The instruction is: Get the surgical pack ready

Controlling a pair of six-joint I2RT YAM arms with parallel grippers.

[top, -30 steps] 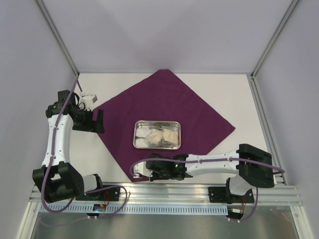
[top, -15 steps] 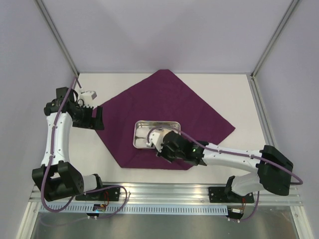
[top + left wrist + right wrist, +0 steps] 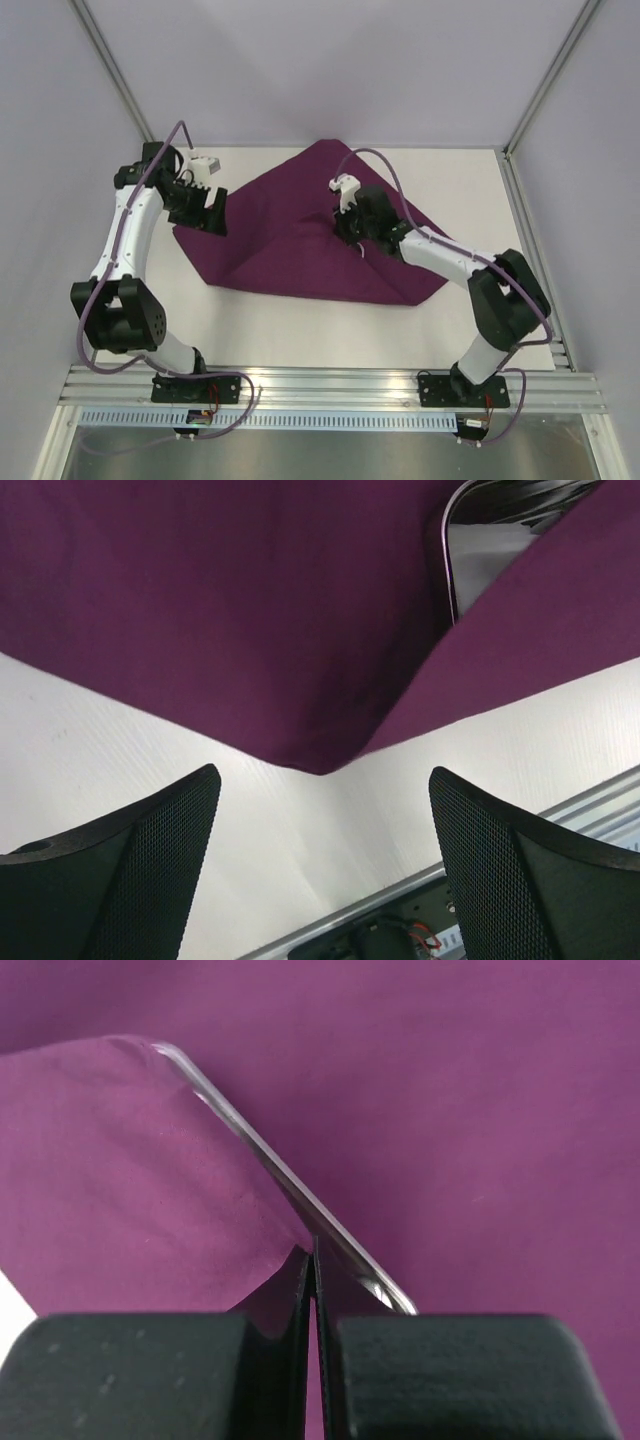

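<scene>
The right end effector (image 3: 313, 1285) is closed, its two fingers pressed together on a pinched edge of the dark-purple cloth (image 3: 300, 255). It holds that flap up over the middle of the cloth, and the shiny rim of the steel tray (image 3: 265, 1170) runs diagonally just beyond its fingertips, half under the raised fold. From above, the folded-over part hides the tray and whatever lies in it.

The left end effector (image 3: 322, 780) stands wide open with nothing between its fingers. It hovers at the cloth's left corner, whose point lies on the white table (image 3: 330, 330) just ahead of the gap. Its wrist view shows one corner of the tray peeking out from beneath the fold at the upper right.
</scene>
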